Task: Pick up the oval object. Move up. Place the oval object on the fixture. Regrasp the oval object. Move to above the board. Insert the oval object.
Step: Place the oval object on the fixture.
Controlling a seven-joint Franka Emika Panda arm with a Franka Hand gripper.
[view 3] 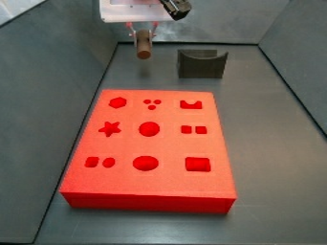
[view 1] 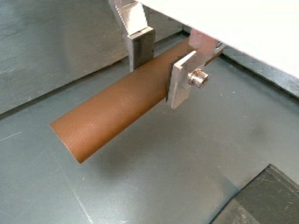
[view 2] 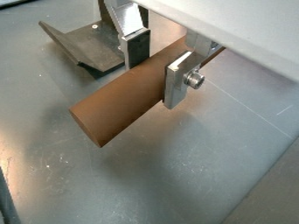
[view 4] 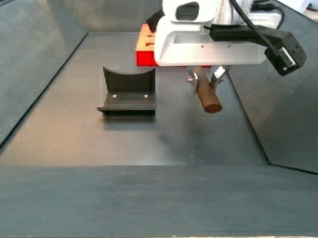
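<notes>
The pincer [view 1: 158, 63] hangs above the grey floor, its two flat silver fingers closed on the upper end of the oval object [view 1: 117, 112], which juts out past the fingertips at a slant. In both wrist views one finger plate [view 2: 177, 80] with a round bolt head presses the peg's near side, while the dark pad of the opposite finger [view 2: 135, 45] bears on its far side. In a side view the white wrist housing [view 4: 211, 42] sits level, black cables looping off its top.
</notes>
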